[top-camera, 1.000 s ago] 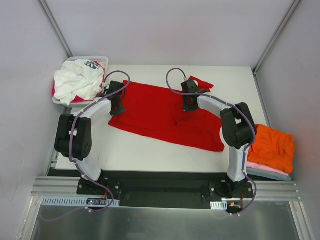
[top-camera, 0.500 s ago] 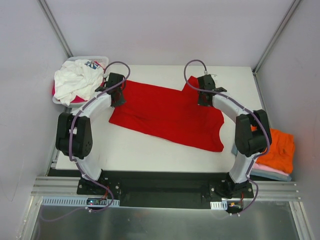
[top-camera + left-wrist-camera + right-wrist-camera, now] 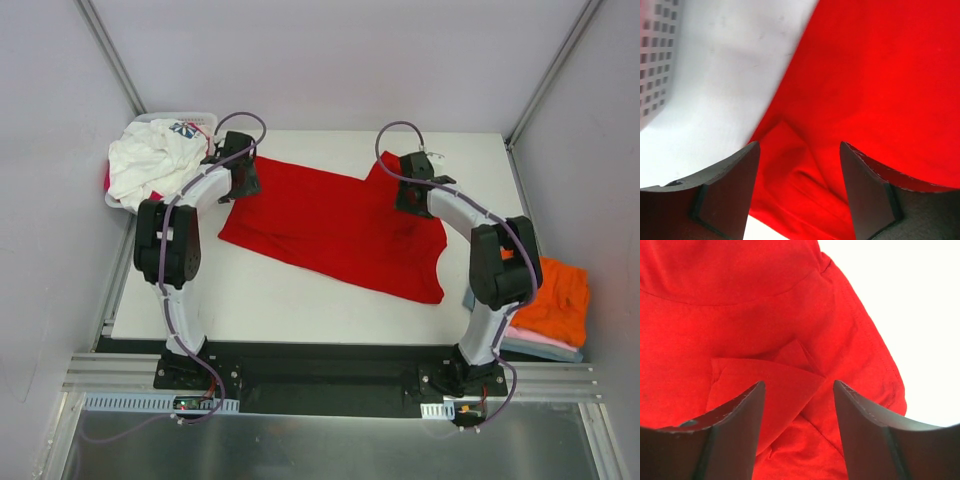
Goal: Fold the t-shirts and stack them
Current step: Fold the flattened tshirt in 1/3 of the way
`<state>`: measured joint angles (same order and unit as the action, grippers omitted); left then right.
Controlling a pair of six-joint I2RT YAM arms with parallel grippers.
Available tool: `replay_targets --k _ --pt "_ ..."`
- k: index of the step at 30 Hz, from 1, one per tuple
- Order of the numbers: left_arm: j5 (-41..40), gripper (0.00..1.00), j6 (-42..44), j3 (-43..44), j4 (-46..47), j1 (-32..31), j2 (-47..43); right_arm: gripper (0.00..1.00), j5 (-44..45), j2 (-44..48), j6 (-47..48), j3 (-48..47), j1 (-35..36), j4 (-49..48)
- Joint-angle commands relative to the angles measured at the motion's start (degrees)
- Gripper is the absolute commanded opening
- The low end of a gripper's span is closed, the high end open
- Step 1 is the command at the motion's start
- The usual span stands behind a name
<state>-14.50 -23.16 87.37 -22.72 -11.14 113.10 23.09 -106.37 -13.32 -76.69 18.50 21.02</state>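
Note:
A bright red t-shirt [image 3: 335, 225] lies spread across the white table [image 3: 260, 295], folded in half lengthwise. My left gripper [image 3: 243, 180] hovers open over its far left corner [image 3: 790, 150], nothing between the fingers. My right gripper [image 3: 412, 192] stands open over the far right end, above a small folded flap of red cloth [image 3: 775, 380]. A stack of folded t-shirts, orange [image 3: 548, 290] on top of pink [image 3: 530, 338], sits at the right edge. More t-shirts, white with a print [image 3: 155, 160], fill the basket.
The white slotted basket [image 3: 205, 120] stands at the table's far left corner, close to my left gripper; its wall [image 3: 657, 60] shows in the left wrist view. Grey walls close in both sides and the back.
Both grippers carried the shirt's near edge back over to the far edge, folding it in half, then opened and let go of the cloth.

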Motion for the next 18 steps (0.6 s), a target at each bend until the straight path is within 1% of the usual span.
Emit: replay_targets --k 1,3,4,6,7,8,10,11,12,13,14,15,17,18 --pt "-3.8 0.67 -0.3 -2.6 -1.6 0.7 -6.2 0.63 0.6 5.8 -1.6 1.3 -0.3 0.8" --pt "-4.1 0.68 -0.8 -5.5 -1.5 0.7 -10.2 0.63 0.1 7.9 -1.6 2.8 0.0 2.1" --pt "-3.9 0.68 -1.1 -8.7 -1.5 0.7 -11.3 0.63 -0.2 10.2 -1.7 4.6 0.5 2.8" --pt "-1.1 0.68 -2.2 -11.9 -1.4 0.7 -14.9 0.63 -0.7 12.7 -2.1 6.7 1.4 4.4" --pt "-0.4 0.68 -2.9 -15.2 -1.4 0.6 -15.9 0.63 -1.7 14.6 -2.3 8.8 2.6 4.8" --pt "2.1 0.66 -3.5 -17.0 -0.3 0.4 -17.6 0.63 -2.5 15.6 -2.8 9.8 3.4 5.7" --pt "3.2 0.63 -4.2 -22.0 1.0 0.1 -18.9 0.62 -3.5 17.3 -3.1 12.3 6.4 6.2" --pt "4.6 0.58 -4.6 -23.6 2.9 -0.1 -19.6 0.61 -4.0 17.7 -3.5 13.2 7.4 6.1" --pt "5.4 0.55 -4.9 -26.3 3.9 -0.2 -19.8 0.58 -5.0 17.9 -3.6 13.9 9.6 6.0" --pt "5.9 0.52 -5.2 -27.2 4.4 -0.3 -19.8 0.57 -5.3 18.0 -3.7 15.0 10.6 5.8" --pt "6.4 0.47 -5.5 -28.0 4.8 -0.3 -19.8 0.55 -5.4 17.9 -3.9 15.3 11.6 5.8" --pt "7.1 0.45 -5.6 -29.4 5.7 -0.5 -20.1 0.52 -5.4 17.5 -4.2 15.7 13.4 5.6" --pt "7.5 0.40 -5.7 -30.6 7.1 -0.6 -20.7 0.47 -6.0 15.9 -4.3 16.0 14.5 4.8" --pt "7.7 0.35 -5.7 -30.8 7.4 -0.6 -20.7 0.42 -7.1 15.2 -4.3 16.0 15.1 4.7"
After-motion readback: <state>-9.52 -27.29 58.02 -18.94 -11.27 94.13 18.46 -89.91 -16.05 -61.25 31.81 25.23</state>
